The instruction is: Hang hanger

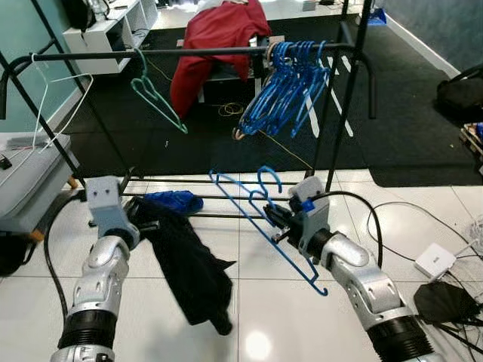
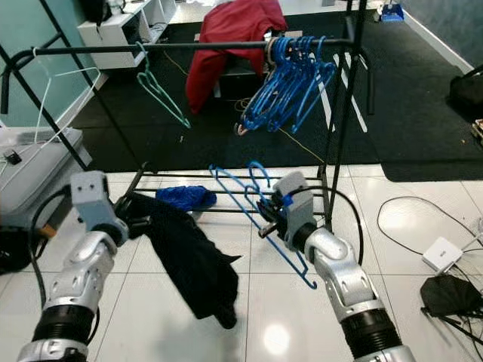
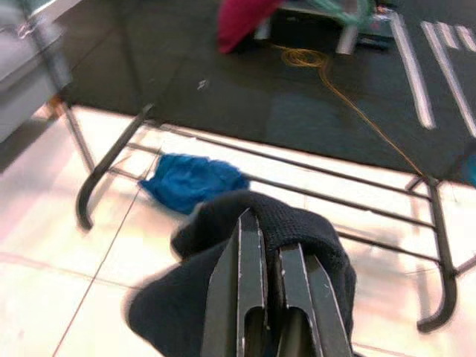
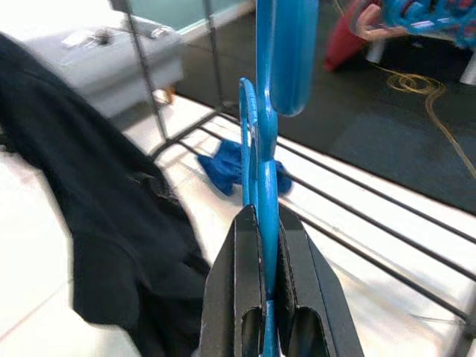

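- Now the right gripper (image 1: 281,219) has its jaws clamped on a thin blue plastic hanger (image 1: 256,219), held tilted below the black metal rail (image 1: 204,53).
- The left gripper (image 1: 147,225) has its jaws pinched on a limp black garment (image 1: 189,268) above the glossy white tiled floor (image 1: 256,317).

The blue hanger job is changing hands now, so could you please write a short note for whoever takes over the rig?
Right gripper: shut on the blue hanger, held low in front of the rack, hook up.
Left gripper: shut on the black garment, which dangles toward the floor tiles.
Top rail: carries a bunch of blue hangers, a green hanger and a white hanger.
A blue cloth lies on the rack's bottom bars.
Done: hanger and garment picked up.
Left: garment probably goes on the hanger; hook it onto the rail.
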Available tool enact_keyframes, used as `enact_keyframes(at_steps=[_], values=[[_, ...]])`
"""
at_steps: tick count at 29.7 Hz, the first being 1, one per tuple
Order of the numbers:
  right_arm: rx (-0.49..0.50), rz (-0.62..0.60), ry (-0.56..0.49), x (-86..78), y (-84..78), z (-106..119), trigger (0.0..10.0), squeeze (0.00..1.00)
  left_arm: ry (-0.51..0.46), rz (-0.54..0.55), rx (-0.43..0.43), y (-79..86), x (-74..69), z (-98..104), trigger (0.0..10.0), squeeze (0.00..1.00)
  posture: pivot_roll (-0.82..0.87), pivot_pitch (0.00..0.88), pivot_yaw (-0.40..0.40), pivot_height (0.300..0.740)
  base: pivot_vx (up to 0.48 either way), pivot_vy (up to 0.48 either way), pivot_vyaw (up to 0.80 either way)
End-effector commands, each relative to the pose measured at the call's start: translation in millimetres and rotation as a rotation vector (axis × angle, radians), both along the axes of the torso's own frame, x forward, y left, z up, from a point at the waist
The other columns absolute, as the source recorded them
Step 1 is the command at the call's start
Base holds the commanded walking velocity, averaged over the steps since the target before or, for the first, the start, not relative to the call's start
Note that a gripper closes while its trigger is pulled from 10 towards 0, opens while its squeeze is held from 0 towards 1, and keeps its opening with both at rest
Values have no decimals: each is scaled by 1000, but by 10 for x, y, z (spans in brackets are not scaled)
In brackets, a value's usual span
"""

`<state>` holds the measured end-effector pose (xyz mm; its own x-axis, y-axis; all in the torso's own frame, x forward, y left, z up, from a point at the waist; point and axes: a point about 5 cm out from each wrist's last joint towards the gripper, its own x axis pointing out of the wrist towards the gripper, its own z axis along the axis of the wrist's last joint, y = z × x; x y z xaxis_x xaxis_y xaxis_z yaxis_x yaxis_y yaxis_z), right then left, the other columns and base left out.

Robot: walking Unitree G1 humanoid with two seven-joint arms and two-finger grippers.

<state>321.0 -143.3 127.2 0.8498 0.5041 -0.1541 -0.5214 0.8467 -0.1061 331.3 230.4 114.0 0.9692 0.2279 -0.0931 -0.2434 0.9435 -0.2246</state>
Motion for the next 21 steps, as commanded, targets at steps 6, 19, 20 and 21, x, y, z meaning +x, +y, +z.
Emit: enact_keyframes(at_steps=[6, 19, 20, 21], values=[[-99, -149, -7, 209, -158, -70, 10000, 0, 11, -103, 19, -135, 181, 75, 10000, 0, -81, 88, 29, 740, 0, 0, 776], [-154, -150, 33, 278, -214, -171, 10000, 0, 72, -156, -72, -193, 267, -35, 10000, 0, -75, 83, 9, 740, 0, 0, 775], [-152, -152, 33, 285, -217, -176, 10000, 0, 76, -154, -72, -188, 271, -39, 10000, 0, -75, 83, 9, 740, 0, 0, 775], [-152, -152, 33, 285, -217, -176, 10000, 0, 76, -154, -72, -188, 271, -39, 10000, 0, -75, 83, 9, 740, 0, 0, 775]])
